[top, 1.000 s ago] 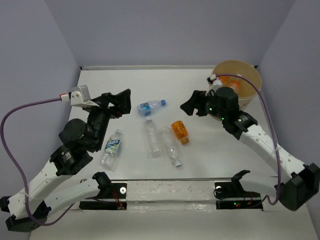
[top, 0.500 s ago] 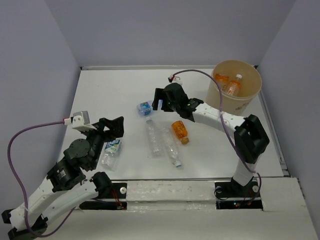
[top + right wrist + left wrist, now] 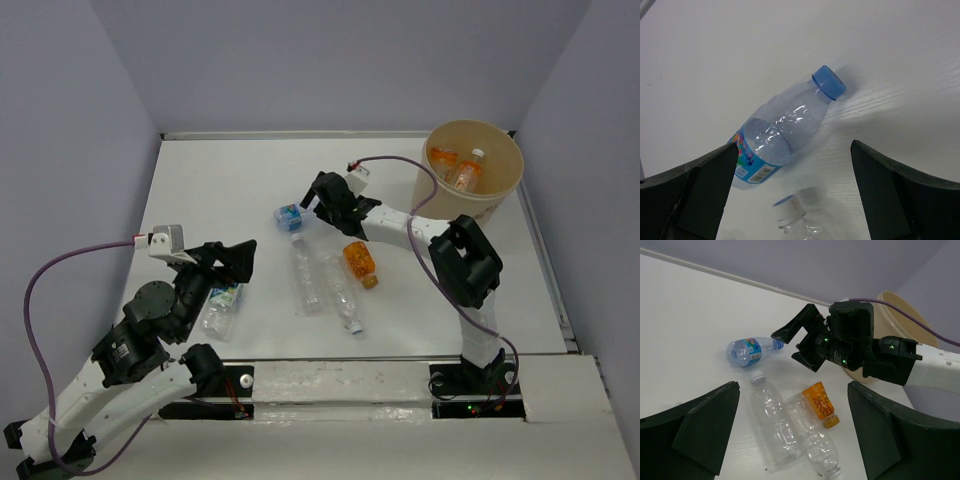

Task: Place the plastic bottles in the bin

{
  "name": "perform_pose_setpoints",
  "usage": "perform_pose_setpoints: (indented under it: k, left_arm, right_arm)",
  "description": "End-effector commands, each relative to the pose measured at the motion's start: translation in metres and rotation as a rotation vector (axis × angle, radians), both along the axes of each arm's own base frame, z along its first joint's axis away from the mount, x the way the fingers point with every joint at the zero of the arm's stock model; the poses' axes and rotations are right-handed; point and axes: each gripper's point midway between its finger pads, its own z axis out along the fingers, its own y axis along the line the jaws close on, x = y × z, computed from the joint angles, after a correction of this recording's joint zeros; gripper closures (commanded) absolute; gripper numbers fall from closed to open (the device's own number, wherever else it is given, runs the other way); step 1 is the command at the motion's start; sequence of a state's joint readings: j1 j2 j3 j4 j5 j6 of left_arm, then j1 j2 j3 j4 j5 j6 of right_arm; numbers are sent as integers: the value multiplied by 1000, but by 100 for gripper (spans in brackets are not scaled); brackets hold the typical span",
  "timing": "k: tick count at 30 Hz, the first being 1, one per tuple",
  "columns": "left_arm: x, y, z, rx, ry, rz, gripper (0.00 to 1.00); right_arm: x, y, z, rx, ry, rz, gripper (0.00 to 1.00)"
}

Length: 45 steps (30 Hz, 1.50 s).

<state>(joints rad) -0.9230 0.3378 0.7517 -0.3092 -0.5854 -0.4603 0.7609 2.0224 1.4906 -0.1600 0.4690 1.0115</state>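
The tan bin (image 3: 500, 205) stands at the far right with two orange-labelled bottles (image 3: 463, 172) inside. A blue-labelled bottle (image 3: 290, 216) lies mid-table. My right gripper (image 3: 318, 198) is open, low over its cap end, and the bottle (image 3: 777, 142) lies ahead of and below the spread fingers. Two clear bottles (image 3: 305, 275) (image 3: 343, 297) and an orange-labelled bottle (image 3: 360, 262) lie side by side at the centre. A white-green labelled bottle (image 3: 221, 305) lies at the left, partly under my left gripper (image 3: 236, 262), which is open and empty. The left wrist view shows the clear bottles (image 3: 775, 417) ahead.
The enclosure walls rise at the left, back and right. The bin's rim (image 3: 900, 302) shows behind the right arm in the left wrist view. A clear bottle's white cap (image 3: 790, 214) lies just below the blue-labelled bottle.
My right gripper swung from beside the bin leftward to the blue-labelled bottle and lowered over it. My left gripper drew back toward the near edge, over the white-green bottle.
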Motion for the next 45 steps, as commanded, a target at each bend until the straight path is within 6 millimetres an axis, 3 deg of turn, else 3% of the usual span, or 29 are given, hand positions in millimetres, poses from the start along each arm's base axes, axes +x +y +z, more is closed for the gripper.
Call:
perform_pose_setpoints:
  k: [1,11,12,16,19,22,23,25,29,30,31,32,34,35,36,37,40,41,43,44,45]
  left_arm:
    - [-1,-7,8,-7,-37,-41,1]
    - [-1,-5,9,-10,-41,-32,1]
    - [-1,-5,9,-12,-41,-30,1]
    - [0,-7,7,0,-37,-35,1]
    - [1,-7,7,2,-33,-29,1]
    - [2,-5,6,6,-32,-20,1]
    - [3,-6,5,8,-30,-20,1]
    - [4,-6,5,12,-28,-15,1]
    - [6,-5,3,20,-24,-5,1]
    - [6,-4,3,19,-23,-2,1]
    - [7,-4,3,19,-23,0,1]
    - [7,-2,3,16,-24,6,1]
    - [6,-1,4,14,-26,9,1]
    - [6,-1,5,11,-28,11,1]
    - [6,0,5,10,-30,12,1]
    - [6,0,6,9,-31,9,1]
    - [5,1,7,8,-35,8,1]
    - [4,1,8,3,-40,5,1]
    - [1,3,11,-8,-52,-1,1]
    - [1,3,12,-12,-56,-2,1]
    - [0,2,14,-18,-62,-13,1]
  right_arm:
    - [22,17,21,139,-70,-91,0]
    - [38,43,-10,133,-19,-65,0]
    - [39,44,-20,114,-5,-63,0]
    - [45,51,-21,119,-11,-51,4]
    - [46,52,-27,113,-7,-55,26]
    - [48,53,-26,125,-12,-61,35]
    - [50,56,-20,135,-23,-60,44]
    - [55,60,-9,155,-43,-55,48]
    - [68,71,39,210,-136,-38,54]
    - [70,71,61,230,-176,-35,55]
    - [71,72,65,230,-195,-28,55]
    - [72,71,92,241,-250,-11,55]
    - [71,65,120,241,-321,-2,55]
    - [66,57,160,249,-397,11,55]
    - [63,52,177,240,-438,22,55]
    - [52,40,210,215,-510,50,55]
    - [38,-1,260,104,-631,23,55]
    - [22,-26,288,6,-694,24,55]
    - [18,-84,309,-193,-740,-61,55]
    - [10,-99,317,-236,-751,-80,55]
    - [12,-134,312,-306,-734,-140,55]
